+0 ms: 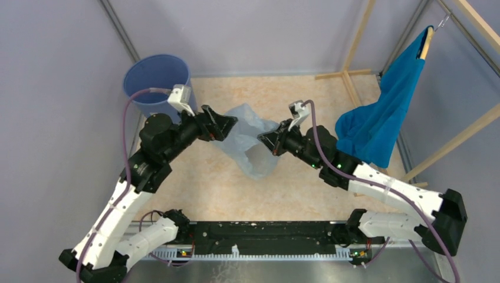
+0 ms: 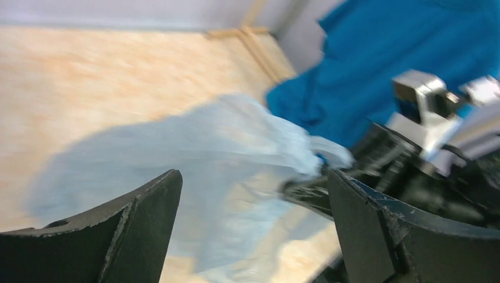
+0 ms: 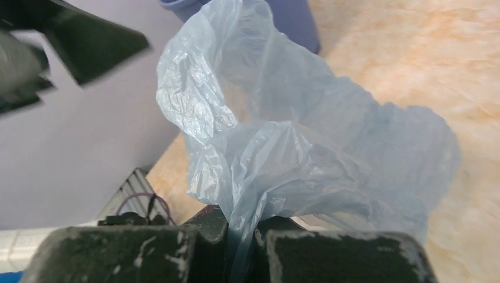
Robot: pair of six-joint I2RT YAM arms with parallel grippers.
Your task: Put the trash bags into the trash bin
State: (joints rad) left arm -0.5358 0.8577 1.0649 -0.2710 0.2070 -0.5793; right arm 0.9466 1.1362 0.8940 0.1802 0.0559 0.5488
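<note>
My right fingers (image 3: 342, 257) are pinching the pale-blue trash bag (image 3: 306, 141) over the bench (image 1: 194, 188), and my left fingers (image 2: 138, 227) are hovering spread wide just beside it.

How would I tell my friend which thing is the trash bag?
Find the beige marbled table and look at its middle. The trash bag is the crinkly, see-through pale-blue film there, pinched in the right gripper. The blue cloth on the hanger is darker and solid, and the trash bin is a hard round bucket.
</note>
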